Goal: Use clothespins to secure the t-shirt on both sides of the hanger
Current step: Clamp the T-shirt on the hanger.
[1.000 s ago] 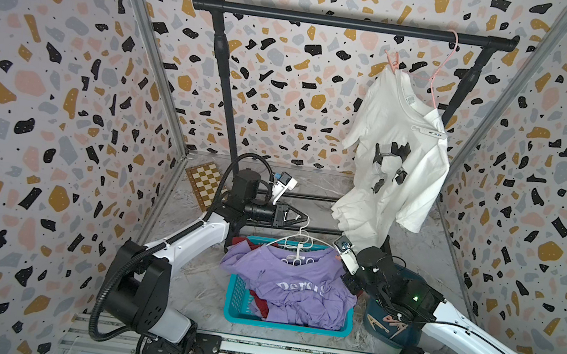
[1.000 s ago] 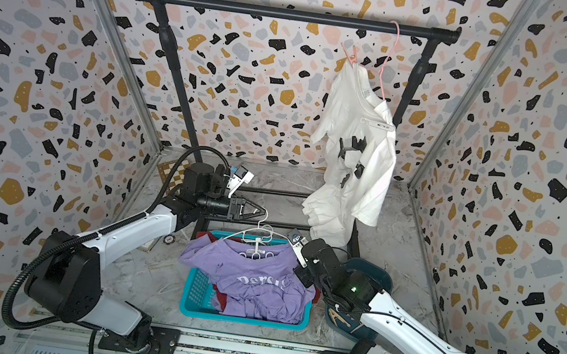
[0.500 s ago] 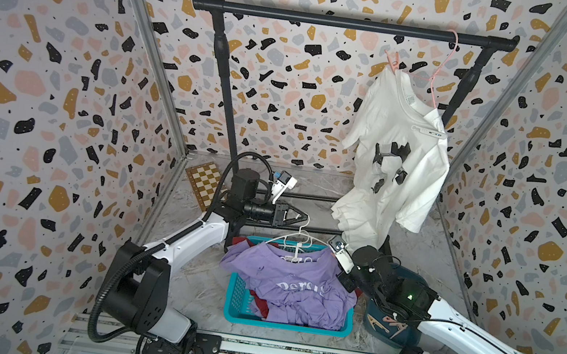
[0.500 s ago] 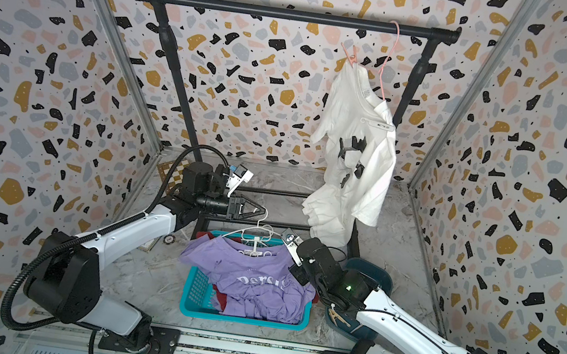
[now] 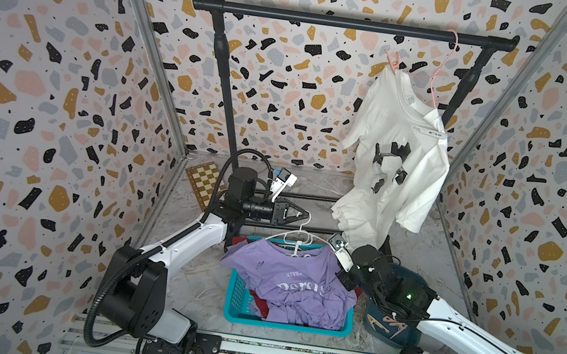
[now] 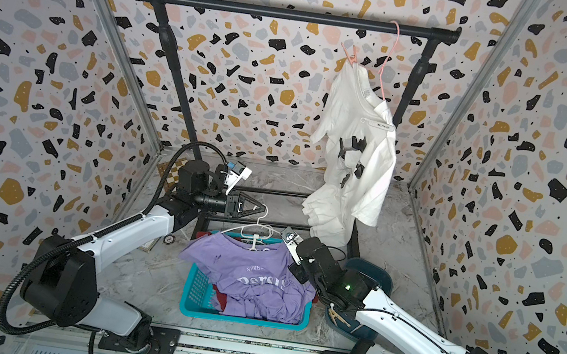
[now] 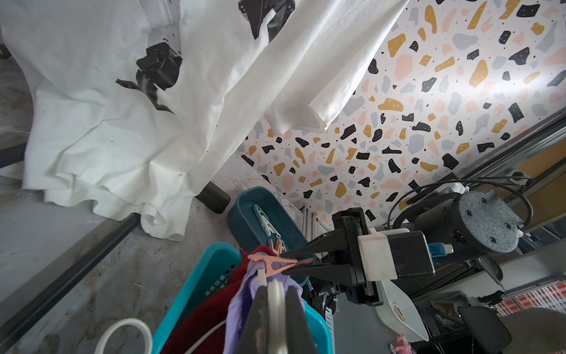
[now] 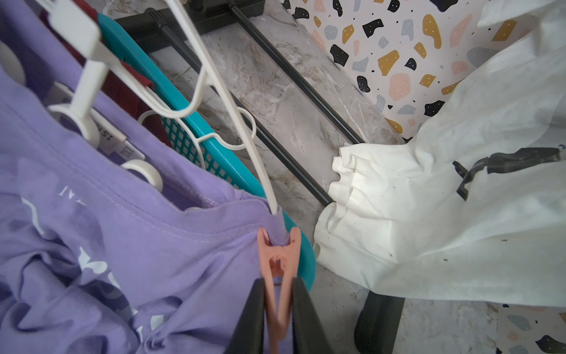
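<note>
**Top views**
- 1 purple t-shirt (image 5: 285, 281), soft and limp, is draped on 1 white hanger (image 5: 297, 239) over the teal basket (image 5: 236, 304), mid-counter near the front edge.
- My left gripper (image 5: 304, 214) is clamped on the hanger's hook.
- 1 dark blue bin (image 6: 379, 276) sits beside the basket toward the counter's right edge and holds the spare clothespins (image 6: 339, 317).
- No pin shows on the shirt's other shoulder.

**Left wrist**
- My right gripper (image 7: 295, 260) pinches 1 peach clothespin (image 7: 269, 260) at the shirt's shoulder.
- 1 mint pin (image 7: 263, 220) lies in the bin.

**Right wrist**
- The right gripper is closed on the peach pin's 2 tails.
- The pin's mouth straddles bunched purple fabric where the hanger arm disappears under the shoulder.

**Handling, my estimate**
- The pin is light, rigid, smooth plastic with a spring. I would hold it by the tails only, squarely, or it will twist out.
- The fabric slides on the plastic hanger, so the bite should take in cloth and hanger together.
</note>
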### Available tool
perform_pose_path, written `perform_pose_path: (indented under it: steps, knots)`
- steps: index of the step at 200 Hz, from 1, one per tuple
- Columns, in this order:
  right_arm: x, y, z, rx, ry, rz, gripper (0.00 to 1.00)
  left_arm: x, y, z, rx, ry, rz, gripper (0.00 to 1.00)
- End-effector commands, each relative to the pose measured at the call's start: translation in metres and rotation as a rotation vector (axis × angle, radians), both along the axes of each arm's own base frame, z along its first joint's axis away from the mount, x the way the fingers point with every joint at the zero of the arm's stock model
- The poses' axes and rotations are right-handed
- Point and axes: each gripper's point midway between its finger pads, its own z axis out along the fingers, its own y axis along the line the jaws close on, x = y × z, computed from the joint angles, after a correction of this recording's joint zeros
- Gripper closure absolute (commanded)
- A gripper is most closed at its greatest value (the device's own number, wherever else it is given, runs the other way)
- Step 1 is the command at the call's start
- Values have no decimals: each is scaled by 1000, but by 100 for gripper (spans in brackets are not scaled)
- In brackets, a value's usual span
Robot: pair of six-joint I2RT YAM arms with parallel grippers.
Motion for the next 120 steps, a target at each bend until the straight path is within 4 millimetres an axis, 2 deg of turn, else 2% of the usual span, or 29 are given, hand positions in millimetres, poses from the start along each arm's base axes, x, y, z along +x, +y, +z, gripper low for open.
perform_pose_path:
  steps: [1,71,87,120]
  knots:
    - [2,7,14,38,-14,0,87,-14,-1,25,-56,-94,-55,100]
    - [7,10,17,39,-21,-16,85,-21,-3,27,-60,-102,-80,100]
    - [7,9,18,46,-20,-20,75,-22,-3,27,-61,-104,-82,100]
    - [7,7,18,49,-10,-32,42,-21,-3,24,-49,-102,-73,100]
